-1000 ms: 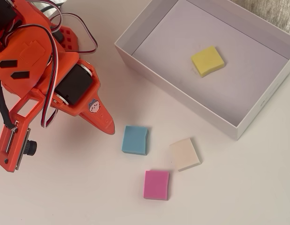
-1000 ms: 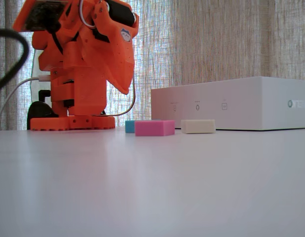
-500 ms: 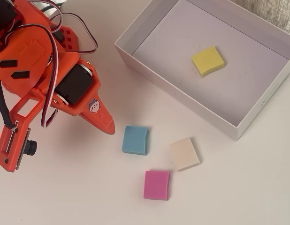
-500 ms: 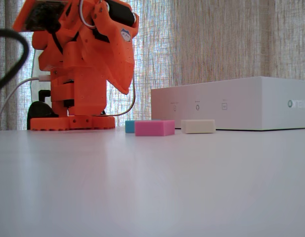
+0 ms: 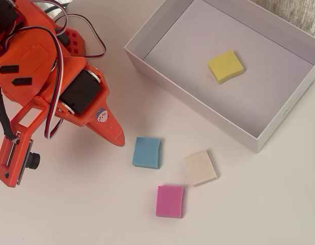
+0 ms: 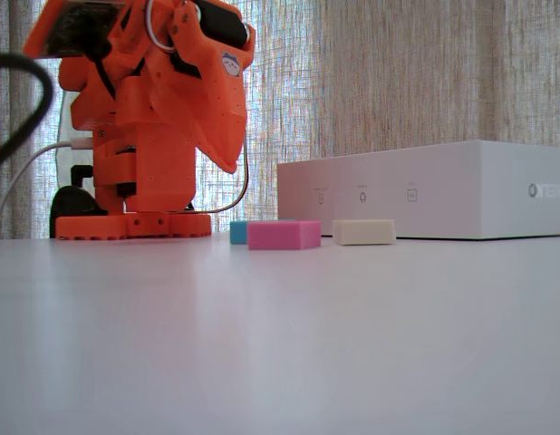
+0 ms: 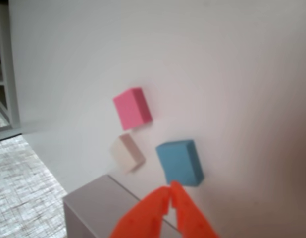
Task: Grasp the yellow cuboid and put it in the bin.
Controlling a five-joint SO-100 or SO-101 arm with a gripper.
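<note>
While the orange two-finger gripper (image 7: 170,191) hangs closed and empty, the small yellow foam cuboid (image 5: 226,66) lies flat in the shallow white cardboard bin (image 5: 198,109), its long axis toward two o'clock in the overhead view.

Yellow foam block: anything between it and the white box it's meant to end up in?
Nothing in the way: the small yellow foam block already lies on the floor of the shallow white cardboard box. The orange gripper is outside the box, empty, tips together, near the blue foam block.

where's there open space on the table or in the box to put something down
Most of the bin floor is bare around the yellow cuboid. The table's lower left corner in the overhead view is bare. Crowded: blue block, cream block, pink block.
</note>
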